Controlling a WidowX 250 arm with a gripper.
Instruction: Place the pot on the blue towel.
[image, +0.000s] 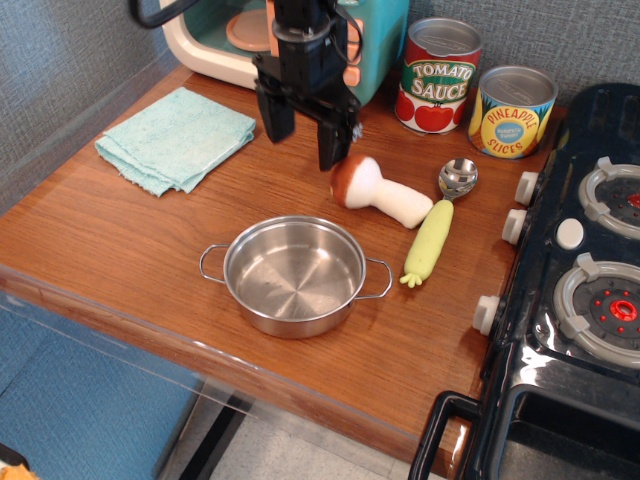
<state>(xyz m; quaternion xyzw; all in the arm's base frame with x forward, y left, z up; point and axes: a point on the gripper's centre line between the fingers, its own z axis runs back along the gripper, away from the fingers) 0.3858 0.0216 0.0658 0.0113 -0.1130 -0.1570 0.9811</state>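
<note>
While the black tool (303, 133) hangs with its fingers apart near the worktop's (130, 240) back edge, the shiny round steel pot (294, 275) sits near the front edge, well apart from the pale blue folded towel (176, 137) at the back left corner.

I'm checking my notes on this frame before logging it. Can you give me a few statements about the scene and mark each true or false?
1. The pot sits on the blue towel. False: it rests on the bare wooden counter, apart from the towel.
2. The pincer is open and holds nothing. True.
3. The pot is empty. True.
4. The toy mushroom lies inside the pot. False: it lies on the counter behind the pot.
5. The tomato sauce can stands beside the pineapple slices can. True.
</note>
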